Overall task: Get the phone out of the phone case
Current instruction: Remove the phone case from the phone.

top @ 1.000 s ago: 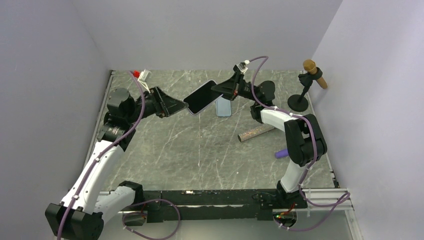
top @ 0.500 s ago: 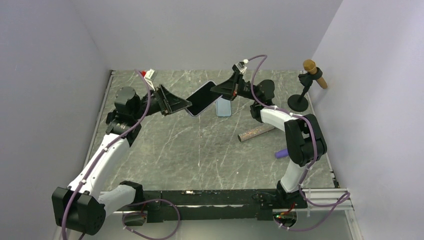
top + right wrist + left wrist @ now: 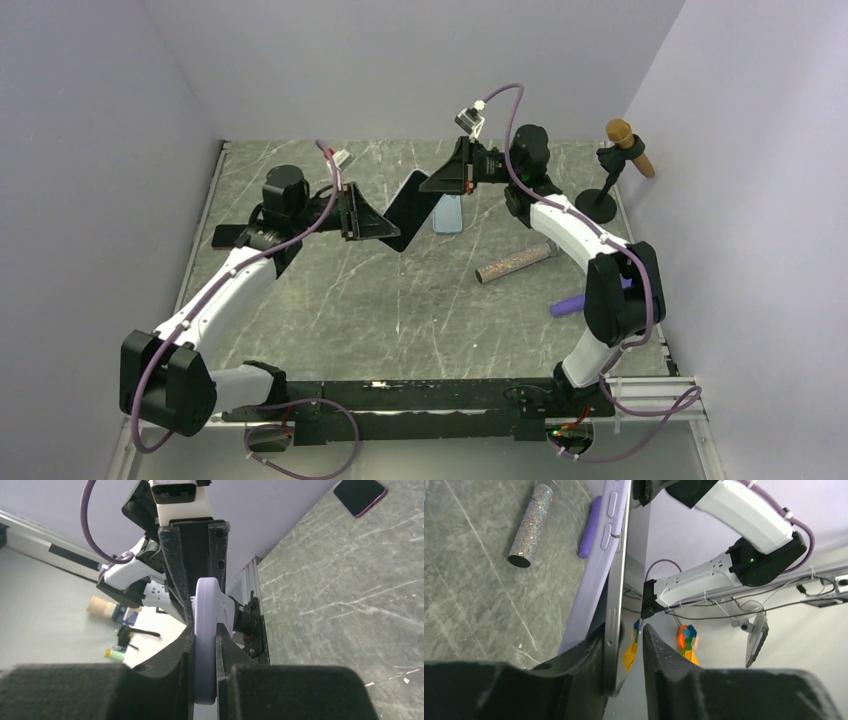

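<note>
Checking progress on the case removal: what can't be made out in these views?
Top external: the phone ends, covered by the left gripper and the right gripper.
Left wrist: the phone's face, seen edge-on; its lower end, behind the fingers.
Right wrist: only the phone case rim shows; the jaws hide the rest.

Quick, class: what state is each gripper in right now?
Left gripper: open around the phone, gap on one side.
Right gripper: shut on the phone case.
</note>
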Robot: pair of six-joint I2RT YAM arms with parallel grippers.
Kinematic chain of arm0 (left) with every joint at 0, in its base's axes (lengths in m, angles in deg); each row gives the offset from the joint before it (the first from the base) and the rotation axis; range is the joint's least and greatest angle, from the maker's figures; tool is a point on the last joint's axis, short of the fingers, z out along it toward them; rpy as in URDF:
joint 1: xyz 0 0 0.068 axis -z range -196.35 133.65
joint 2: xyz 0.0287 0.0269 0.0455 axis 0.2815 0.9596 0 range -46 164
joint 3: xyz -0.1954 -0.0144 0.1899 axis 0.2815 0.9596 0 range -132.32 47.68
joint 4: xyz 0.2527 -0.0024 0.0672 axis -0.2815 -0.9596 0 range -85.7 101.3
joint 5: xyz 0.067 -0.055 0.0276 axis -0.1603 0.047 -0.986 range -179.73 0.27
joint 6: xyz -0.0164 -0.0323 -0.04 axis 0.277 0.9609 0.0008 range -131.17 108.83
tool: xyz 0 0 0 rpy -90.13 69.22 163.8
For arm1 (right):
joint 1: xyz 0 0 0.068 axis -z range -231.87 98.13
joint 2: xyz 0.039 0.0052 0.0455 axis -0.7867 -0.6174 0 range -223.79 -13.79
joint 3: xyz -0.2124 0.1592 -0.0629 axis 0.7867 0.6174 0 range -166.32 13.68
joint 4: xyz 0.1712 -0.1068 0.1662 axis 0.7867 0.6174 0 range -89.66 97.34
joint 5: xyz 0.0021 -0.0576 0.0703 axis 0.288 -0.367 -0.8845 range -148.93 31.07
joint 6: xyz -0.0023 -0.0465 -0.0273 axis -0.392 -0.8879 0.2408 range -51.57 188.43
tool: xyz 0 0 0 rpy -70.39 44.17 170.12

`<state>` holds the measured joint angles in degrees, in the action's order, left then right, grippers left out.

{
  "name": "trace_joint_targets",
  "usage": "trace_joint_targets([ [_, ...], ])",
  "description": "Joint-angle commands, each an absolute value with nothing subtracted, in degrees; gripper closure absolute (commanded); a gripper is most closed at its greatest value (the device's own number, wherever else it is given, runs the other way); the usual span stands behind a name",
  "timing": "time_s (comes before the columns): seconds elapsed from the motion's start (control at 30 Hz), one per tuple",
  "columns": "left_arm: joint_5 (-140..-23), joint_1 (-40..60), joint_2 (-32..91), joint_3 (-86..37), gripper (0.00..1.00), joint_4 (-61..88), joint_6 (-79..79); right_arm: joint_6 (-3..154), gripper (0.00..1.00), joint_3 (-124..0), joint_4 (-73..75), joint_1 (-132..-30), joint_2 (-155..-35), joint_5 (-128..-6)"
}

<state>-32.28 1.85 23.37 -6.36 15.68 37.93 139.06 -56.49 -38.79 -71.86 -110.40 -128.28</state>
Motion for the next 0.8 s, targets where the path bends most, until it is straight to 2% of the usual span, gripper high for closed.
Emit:
trace_joint_targets([
  [0.0,-28.7,5.1,25.6,-8.9,0.69,16.6,34.3,121.6,1.0,-63.6,-17.7,-74.2,-105.7,-130.5],
  [0.1,-28.2,6.6,26.2,-8.9,0.75,17.6,34.2,117.2,1.0,-64.7,-13.0,-74.2,-105.1,-130.0],
  [0.27,-29.5,6.8,25.1,-7.1,0.98,22.8,37.3,118.7,1.0,-63.5,-14.8,-74.4,-104.3,-129.8],
  [0.3,-29.8,6.8,24.8,-6.2,1.0,25.4,38.5,118.0,0.99,-63.4,-13.7,-74.3,-104.0,-129.0],
  [0.37,-30.6,6.7,24.1,-4.9,1.0,29.8,41.7,116.9,0.79,-63.0,-11.5,-74.2,-103.1,-126.2],
  [0.43,-31.4,6.6,23.7,-3.7,1.0,34.2,45.0,117.7,0.67,-61.8,-11.9,-74.0,-102.1,-123.6],
  [0.5,-32.3,6.1,23.4,-2.5,1.0,38.8,48.6,119.7,0.45,-59.1,-14.6,-73.5,-100.4,-120.6],
  [0.53,-32.9,5.7,23.3,-1.9,1.0,41.7,50.9,122.1,0.3,-57.0,-16.8,-72.9,-99.1,-118.9],
  [0.6,-35.2,4.6,22.7,-0.1,1.0,47.0,55.7,127.2,0.15,-50.9,-24.7,-72.0,-95.8,-113.3],
  [0.67,-38.5,4.2,21.9,1.2,1.0,51.8,60.2,131.0,0.08,-44.6,-31.6,-71.6,-92.7,-108.0],
  [0.77,-44.3,4.0,20.8,2.4,1.0,56.7,64.4,133.8,0.09,-37.2,-36.6,-72.1,-89.8,-101.8],
])
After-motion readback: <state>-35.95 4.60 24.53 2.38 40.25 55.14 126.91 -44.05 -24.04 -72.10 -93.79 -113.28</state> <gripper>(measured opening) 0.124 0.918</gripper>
